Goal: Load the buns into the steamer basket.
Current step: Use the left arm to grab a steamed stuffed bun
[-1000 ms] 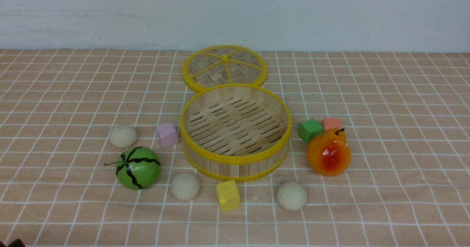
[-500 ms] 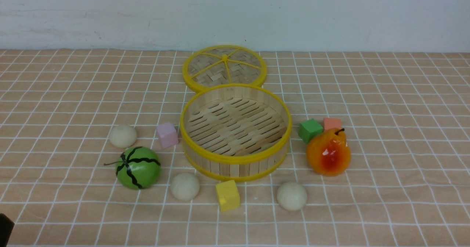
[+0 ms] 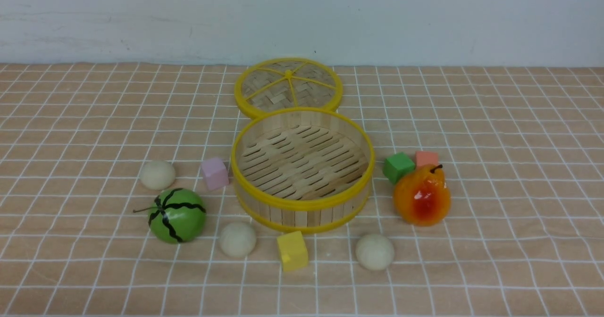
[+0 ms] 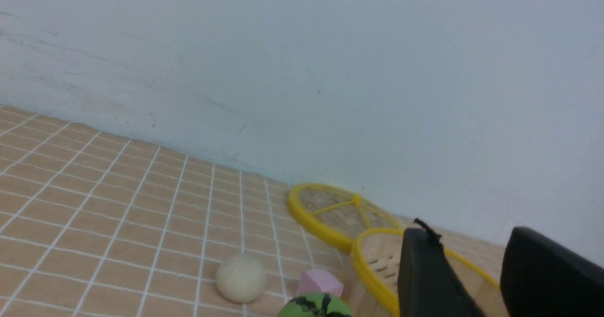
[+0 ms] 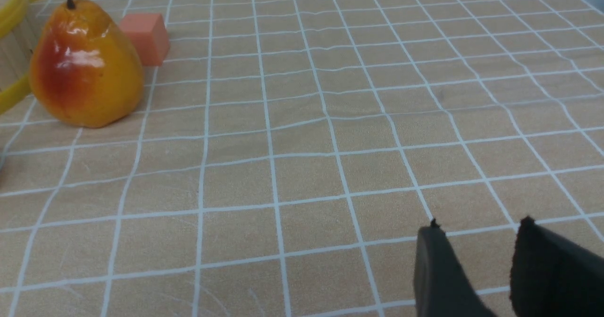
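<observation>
Where yellow cube (image 3: 292,250) sits, buns (image 3: 238,239) (image 3: 375,251) flank it.

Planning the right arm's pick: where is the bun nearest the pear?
In the front view the bun sits right of centre, right of the yellow cube, nearer the robot than the steamer basket and pear.

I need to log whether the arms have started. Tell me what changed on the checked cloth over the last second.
A dark shape that showed at the front view's lower left corner, on the left arm's side, is out of that view now. Nothing was grasped or released. The three cream-white round buns lie outside the round bamboo steamer basket as before; all else is unmoved.
</observation>
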